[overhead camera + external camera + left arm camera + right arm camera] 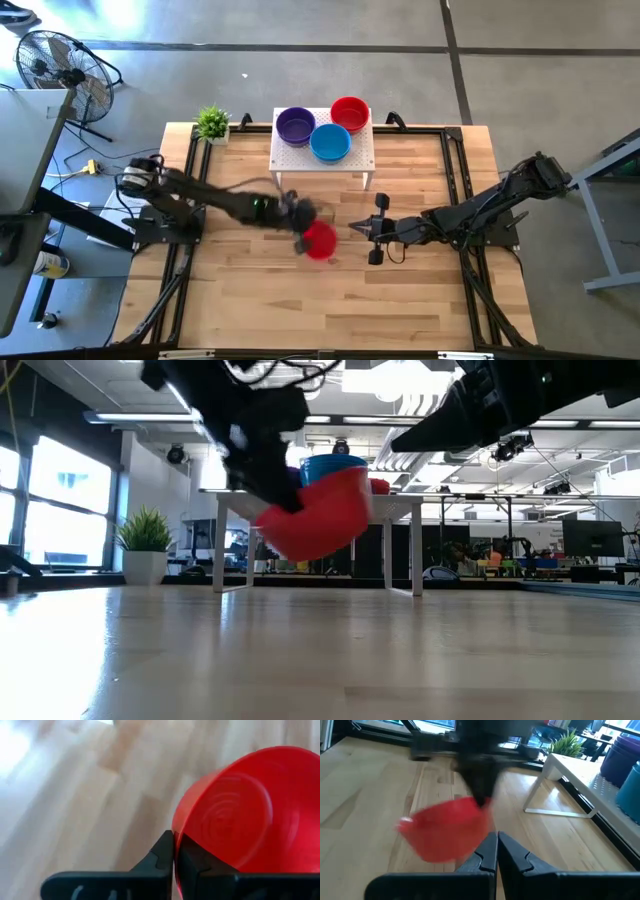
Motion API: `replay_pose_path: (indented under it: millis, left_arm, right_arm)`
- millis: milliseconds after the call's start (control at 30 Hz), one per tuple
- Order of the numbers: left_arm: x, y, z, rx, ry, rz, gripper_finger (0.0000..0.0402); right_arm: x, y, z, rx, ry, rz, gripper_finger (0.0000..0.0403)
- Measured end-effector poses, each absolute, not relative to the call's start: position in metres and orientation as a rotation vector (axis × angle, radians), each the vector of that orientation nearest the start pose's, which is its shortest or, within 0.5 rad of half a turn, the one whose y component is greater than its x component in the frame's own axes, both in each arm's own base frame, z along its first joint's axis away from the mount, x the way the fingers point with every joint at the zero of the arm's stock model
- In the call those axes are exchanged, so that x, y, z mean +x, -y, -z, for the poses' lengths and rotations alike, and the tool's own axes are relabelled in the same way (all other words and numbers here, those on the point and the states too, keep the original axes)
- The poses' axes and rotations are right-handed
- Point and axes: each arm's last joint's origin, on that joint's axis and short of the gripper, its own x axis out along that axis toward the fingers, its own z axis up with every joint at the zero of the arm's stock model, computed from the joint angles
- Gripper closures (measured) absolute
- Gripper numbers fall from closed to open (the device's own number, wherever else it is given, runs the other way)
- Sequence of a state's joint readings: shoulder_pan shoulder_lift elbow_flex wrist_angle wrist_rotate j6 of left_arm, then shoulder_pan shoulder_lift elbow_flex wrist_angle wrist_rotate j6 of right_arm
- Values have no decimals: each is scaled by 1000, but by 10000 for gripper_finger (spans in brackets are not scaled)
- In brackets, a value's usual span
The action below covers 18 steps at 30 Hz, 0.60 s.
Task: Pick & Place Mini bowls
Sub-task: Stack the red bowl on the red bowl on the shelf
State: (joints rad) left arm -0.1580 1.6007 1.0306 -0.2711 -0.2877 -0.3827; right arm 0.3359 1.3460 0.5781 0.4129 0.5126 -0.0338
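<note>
A red mini bowl hangs over the table's middle with my left gripper shut on it; the low view shows this bowl clear of the tabletop. Just to its right, my right gripper is shut and has nothing in it. Three more mini bowls, purple, blue and red, sit on top of the white perforated stand, whose legs rest on the table at the far middle. My left gripper pinches the red bowl's rim, one finger outside the wall and the other inside. The fingers come slanting down from the table's left side. The bowl hangs tilted below them, lifted clear of the table.
A small green potted plant stands at the table's far left corner. A black frame runs along the table's edges. Bare wood lies on the near half. A fan stands on the floor beyond the left side.
</note>
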Motion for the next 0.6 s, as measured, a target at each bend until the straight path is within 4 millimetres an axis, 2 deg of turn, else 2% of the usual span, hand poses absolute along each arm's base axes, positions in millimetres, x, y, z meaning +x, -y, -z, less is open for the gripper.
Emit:
replay_pose_path:
  millis: [100,233,400,600]
  left_arm:
    - [339,19,-211,-230,-741,-271,400]
    - [348,3,-193,-267,-774,-283,400]
    - [354,-1,-175,-296,-806,-306,400]
    - [355,0,-173,-293,-806,-304,392]
  right_arm:
    - [256,-74,-200,-185,-339,169,403]
    - [256,-74,-200,-185,-339,169,403]
    - [256,-74,-200,-185,-339,166,403]
    - [256,-74,-200,-185,-340,166,403]
